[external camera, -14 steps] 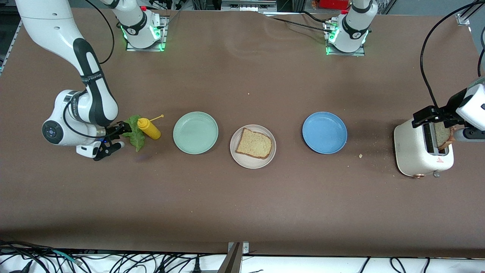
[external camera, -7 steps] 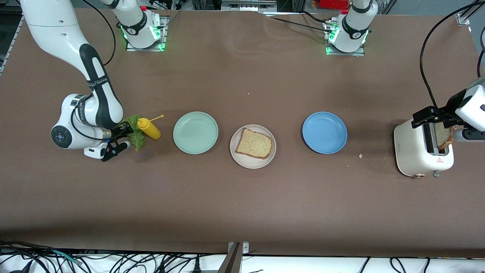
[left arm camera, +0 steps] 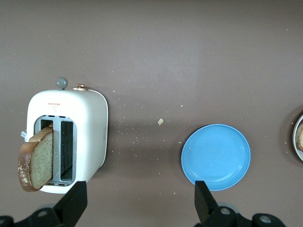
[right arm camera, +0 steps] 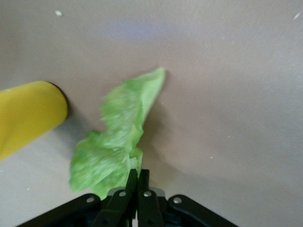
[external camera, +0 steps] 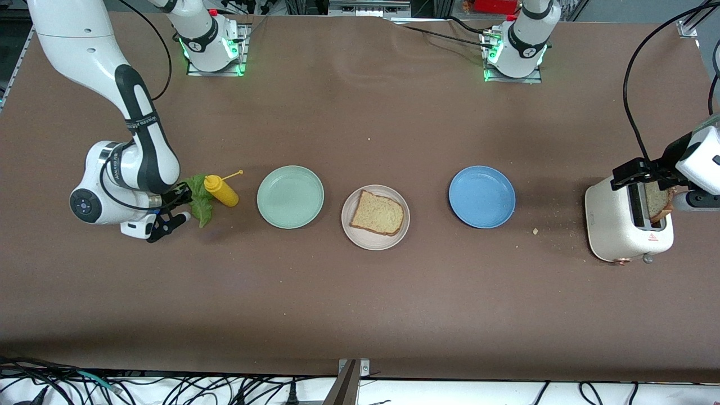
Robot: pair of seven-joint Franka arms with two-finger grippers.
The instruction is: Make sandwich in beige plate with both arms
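Brown table (external camera: 360, 292), crumbs scattered near toaster end; cables along the edge nearest the front cam.

Right pincer (external camera: 179, 207): clenched on edge of lettuce leaf (external camera: 199, 199), low at the right arm's end of table. Right wrist view confirms fingers (right arm camera: 137, 182) pressed together w/ the leaf's edge pinched between them; rest of leaf (right arm camera: 118, 137) spreads out over the table. Yellow squeeze bottle (external camera: 221, 190) lies on its side just beside the leaf, toward the plates.

Left pincer (left arm camera: 137, 203): released, fingers spread wide, nothing between them. Hangs over the white toaster (external camera: 627, 222) at the left arm's end of table. Bread slice (external camera: 658, 202) stands tilted in one toaster slot, sticking up out of it; second slot looks vacant in left wrist view.

Plates, in a row mid-table: mint-green plate (external camera: 290, 216) nearest the bottle, no contents. Beige plate (external camera: 360, 236) next, slightly nearer the front cam, carrying one bread slice (external camera: 377, 212) lying flat. Blue plate (external camera: 482, 216) toward the toaster, no contents. Plates well apart from each other.
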